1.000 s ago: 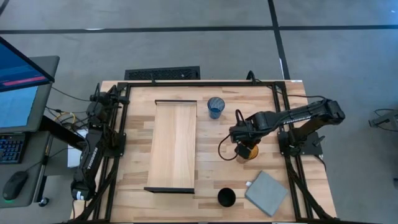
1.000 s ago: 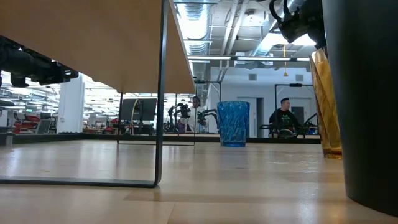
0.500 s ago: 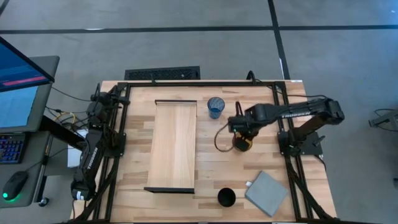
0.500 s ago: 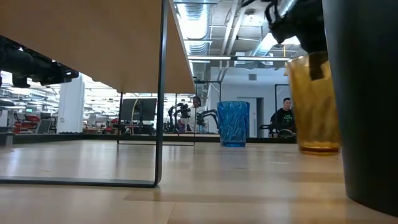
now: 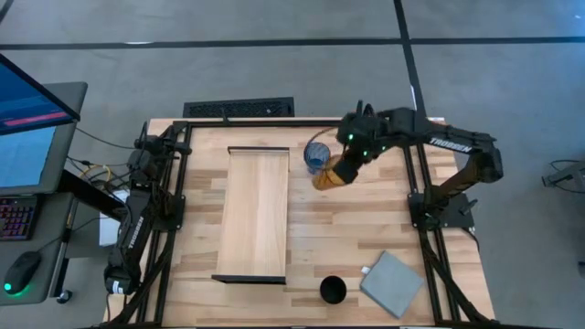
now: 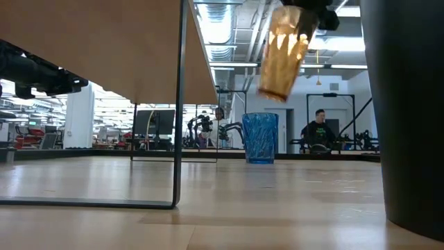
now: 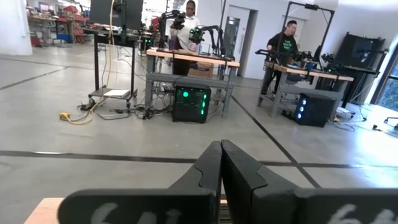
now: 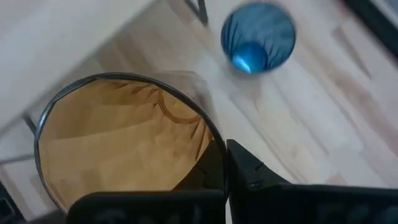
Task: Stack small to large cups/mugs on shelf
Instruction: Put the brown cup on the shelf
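My right gripper (image 5: 347, 155) is shut on the translucent amber cup (image 5: 329, 174), held in the air just right of the translucent blue cup (image 5: 317, 157), which stands upright on the table beyond the shelf's far right corner. The black cup (image 5: 333, 291) stands near the table's front edge. The light-wood shelf (image 5: 256, 215) stands left of centre with nothing on it. In the low view the amber cup (image 6: 283, 55) hangs tilted above the blue cup (image 6: 261, 137). My left gripper (image 7: 221, 168) is shut and empty, parked at the table's left side. My right gripper pinches the amber cup's wall at its rim (image 8: 208, 134), one finger inside the cup and one outside. The fingers come from above, slanting from the table's right. The cup is lifted clear of the table and tilted, its base toward the shelf.
A flat grey square pad (image 5: 392, 283) lies at the near right corner, beside the black cup. Dark frame rails (image 5: 416, 174) run along the table's sides. Bare tabletop (image 5: 356, 238) lies between the shelf and the right rail. People stand at benches in the room behind.
My right gripper has lifted the amber cup off the table's middle right and carried it up, toward the far edge and left, to beside the blue cup. The cup has gone from upright on the table to tilted and clear of it.
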You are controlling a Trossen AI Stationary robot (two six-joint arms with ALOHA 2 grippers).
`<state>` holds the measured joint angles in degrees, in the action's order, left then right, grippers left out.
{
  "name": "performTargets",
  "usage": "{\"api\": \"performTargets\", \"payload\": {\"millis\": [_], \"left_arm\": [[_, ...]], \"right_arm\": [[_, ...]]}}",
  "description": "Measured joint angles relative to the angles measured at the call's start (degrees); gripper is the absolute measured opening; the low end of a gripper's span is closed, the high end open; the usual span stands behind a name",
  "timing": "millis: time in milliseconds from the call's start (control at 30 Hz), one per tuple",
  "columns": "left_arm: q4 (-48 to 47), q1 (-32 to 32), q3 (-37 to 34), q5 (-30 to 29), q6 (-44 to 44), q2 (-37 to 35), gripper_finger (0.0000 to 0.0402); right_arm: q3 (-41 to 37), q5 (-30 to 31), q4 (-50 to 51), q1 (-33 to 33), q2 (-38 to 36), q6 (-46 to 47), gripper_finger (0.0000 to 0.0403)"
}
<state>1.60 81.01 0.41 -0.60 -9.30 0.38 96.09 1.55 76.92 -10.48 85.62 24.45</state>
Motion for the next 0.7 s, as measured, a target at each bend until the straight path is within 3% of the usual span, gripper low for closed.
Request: {"api": "performTargets", "payload": {"millis": [267, 400, 500, 700], "left_arm": [[0.0, 0.0, 0.0, 0.0, 0.0, 0.0, 0.0000], [0.0, 0.0, 0.0, 0.0, 0.0, 0.0, 0.0000], [0.0, 0.0, 0.0, 0.0, 0.0, 0.0, 0.0000], [0.0, 0.0, 0.0, 0.1, 0.0, 0.2, 0.0000]], "right_arm": [[5.6, -0.2, -5.0, -1.7, 0.2, -5.1, 0.0009], [10.2, -0.3, -4.7, -1.6, 4.9, -8.0, 0.0009], [16.9, -0.4, -4.3, -0.6, 10.3, -13.3, 0.0009], [36.0, -0.3, 6.3, 0.4, 22.5, -19.8, 0.0009]]}}
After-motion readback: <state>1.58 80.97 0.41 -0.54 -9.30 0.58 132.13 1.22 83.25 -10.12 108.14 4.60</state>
